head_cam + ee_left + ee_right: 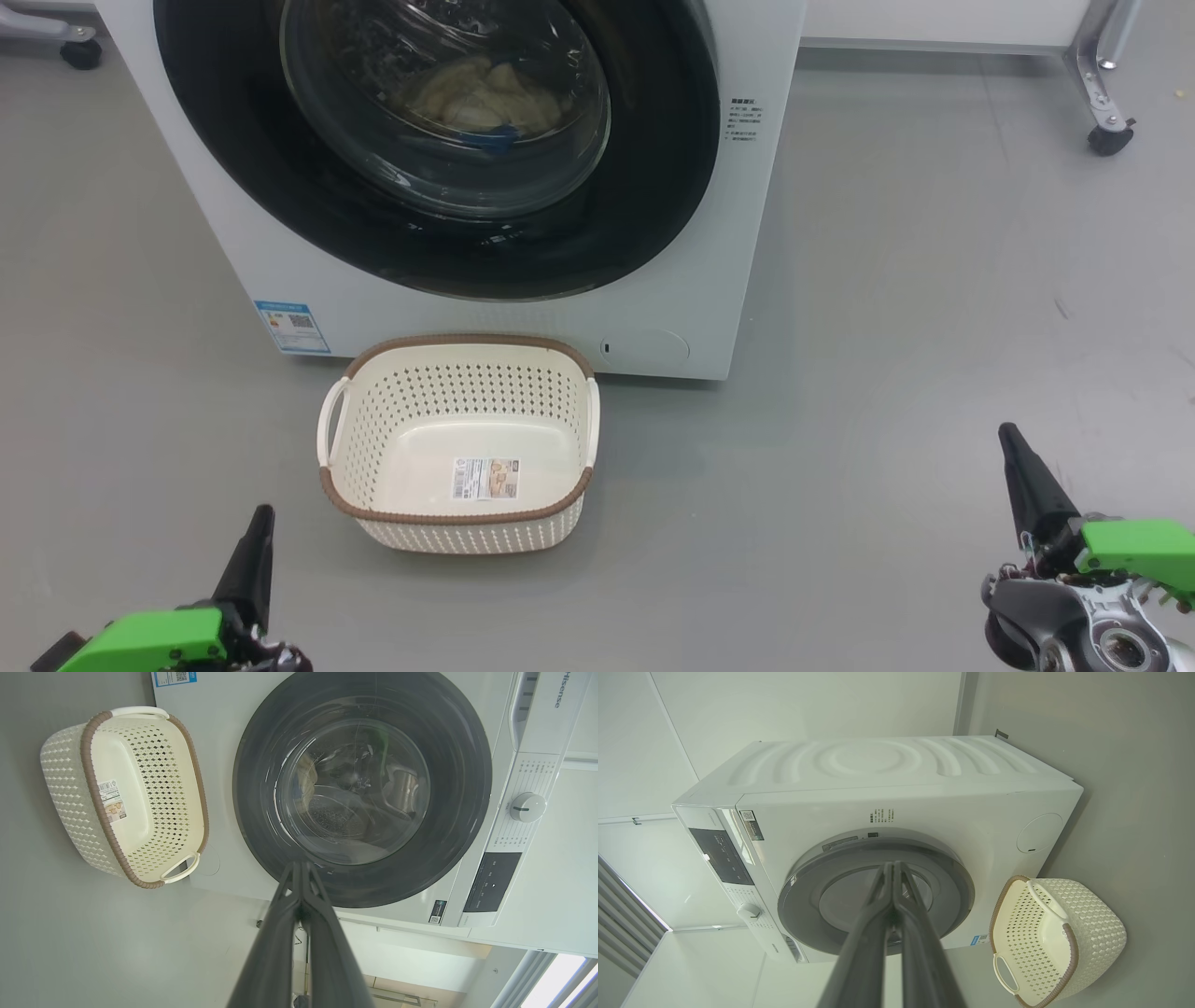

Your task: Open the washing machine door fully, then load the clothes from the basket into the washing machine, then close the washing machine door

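I have both pincers clenched on nothing. The left gripper [258, 527] sits at the lower left of my head view, and in its own wrist view its two dark fingers [280, 933] meet at the tips. The right gripper [1016, 453] is at the lower right, pressed together the same way [893, 868]. Both hang over the grey floor [887, 373], well apart from everything. Between them, further ahead, the basket [467, 392] stands upright on the floor just in front of the washing machine [653, 280], the label [485, 478] on its bottom in plain sight. The washing machine door [233, 140] lies shut against the white front. Through its glass I see the clothes [476, 98] heaped in the drum, pale yellow with a blue edge. A small blue sticker [292, 326] sits low on the machine's front, beside the basket.
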Available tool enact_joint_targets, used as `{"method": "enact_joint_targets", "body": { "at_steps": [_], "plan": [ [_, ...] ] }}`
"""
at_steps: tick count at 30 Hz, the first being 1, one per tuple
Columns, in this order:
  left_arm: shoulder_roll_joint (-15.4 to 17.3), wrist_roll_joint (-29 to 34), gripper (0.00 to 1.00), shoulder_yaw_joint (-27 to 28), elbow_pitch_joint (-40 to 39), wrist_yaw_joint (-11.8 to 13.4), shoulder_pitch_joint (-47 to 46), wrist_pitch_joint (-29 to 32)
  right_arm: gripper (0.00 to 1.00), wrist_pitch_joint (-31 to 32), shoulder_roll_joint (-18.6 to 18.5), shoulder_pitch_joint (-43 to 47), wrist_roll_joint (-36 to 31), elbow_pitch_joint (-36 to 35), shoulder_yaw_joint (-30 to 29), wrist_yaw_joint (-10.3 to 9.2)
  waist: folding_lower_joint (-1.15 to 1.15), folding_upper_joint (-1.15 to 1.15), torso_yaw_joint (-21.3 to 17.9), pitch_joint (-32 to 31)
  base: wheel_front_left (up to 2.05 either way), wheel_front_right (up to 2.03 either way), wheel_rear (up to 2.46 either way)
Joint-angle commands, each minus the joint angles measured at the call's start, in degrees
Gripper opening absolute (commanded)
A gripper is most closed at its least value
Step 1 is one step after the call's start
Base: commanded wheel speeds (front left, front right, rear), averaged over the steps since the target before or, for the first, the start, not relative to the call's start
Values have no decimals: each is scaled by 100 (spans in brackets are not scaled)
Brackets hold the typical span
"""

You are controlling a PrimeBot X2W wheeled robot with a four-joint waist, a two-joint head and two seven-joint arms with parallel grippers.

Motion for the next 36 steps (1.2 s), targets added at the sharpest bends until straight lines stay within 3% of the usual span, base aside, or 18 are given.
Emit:
{"method": "enact_joint_targets", "body": {
  "at_steps": [1,36],
  "plan": [
    [44,-24,0,191,-212,-42,-287,44,0,32,-123,-312,44,-182,119,-1,0,0,0,0,0,0,0],
    [43,-23,0,192,-213,-42,-287,45,0,32,-123,-312,45,-182,119,-1,0,0,0,0,0,0,0]
  ]
}}
